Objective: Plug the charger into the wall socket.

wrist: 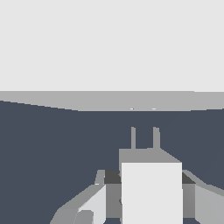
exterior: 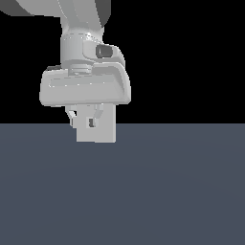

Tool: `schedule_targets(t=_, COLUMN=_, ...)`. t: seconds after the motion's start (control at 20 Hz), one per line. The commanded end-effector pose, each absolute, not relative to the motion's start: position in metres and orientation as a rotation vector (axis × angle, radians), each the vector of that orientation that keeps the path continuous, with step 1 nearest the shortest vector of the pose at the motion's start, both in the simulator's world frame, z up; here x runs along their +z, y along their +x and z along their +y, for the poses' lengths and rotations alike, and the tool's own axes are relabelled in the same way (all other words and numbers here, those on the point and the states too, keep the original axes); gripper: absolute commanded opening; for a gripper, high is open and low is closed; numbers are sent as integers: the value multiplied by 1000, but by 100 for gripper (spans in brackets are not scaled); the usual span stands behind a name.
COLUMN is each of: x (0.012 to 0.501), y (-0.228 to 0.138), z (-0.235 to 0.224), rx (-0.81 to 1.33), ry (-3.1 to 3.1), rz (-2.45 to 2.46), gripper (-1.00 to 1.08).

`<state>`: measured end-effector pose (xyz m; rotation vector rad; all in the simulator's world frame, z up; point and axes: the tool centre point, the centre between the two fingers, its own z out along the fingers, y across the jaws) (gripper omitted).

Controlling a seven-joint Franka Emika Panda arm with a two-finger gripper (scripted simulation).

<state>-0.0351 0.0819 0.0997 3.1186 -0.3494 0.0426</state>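
One charger point(wrist: 151, 192) sits clamped in the pincer point(exterior: 85, 119), its two prongs point(wrist: 144, 138) pointing at the one wall socket point(wrist: 109, 48), close ahead. Two small yellowish slots point(wrist: 142, 108) show low on that plate. All hangs above the dark table point(exterior: 167, 191).

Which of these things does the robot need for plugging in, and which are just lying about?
Belongs to the job:
- charger, held with its two prongs pointing forward
- wall socket, the upright white plate
- gripper, closed on the charger

Just lying about:
- no loose items visible; only the dark floor
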Motion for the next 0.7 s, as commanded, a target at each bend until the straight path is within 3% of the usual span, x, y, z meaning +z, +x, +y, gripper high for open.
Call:
schedule_targets(t=0.0, x=100, y=-25, z=79, rx=43, ry=3119, rz=-350, gripper=-100)
schedule_targets(t=0.65, x=100, y=-7, z=76, rx=43, ry=3119, rz=-350, gripper=-100)
